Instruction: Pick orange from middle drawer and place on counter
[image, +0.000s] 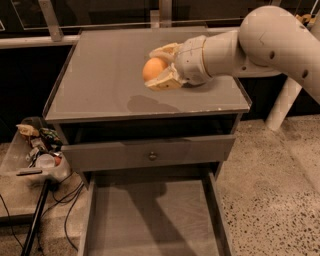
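My gripper (156, 67) is shut on the orange (153, 68), a small round orange fruit, and holds it in the air above the middle of the counter (100, 70). A shadow of the gripper falls on the counter just below. The arm reaches in from the upper right. The middle drawer (150, 220) is pulled open at the bottom, with a bare grey floor. The white bowl is hidden behind the arm.
A closed grey drawer front with a small round knob (151, 155) sits above the open drawer. A clear plastic bin with clutter stands to the left, with cables beside it. Speckled terrazzo floor (280, 185) lies to the right.
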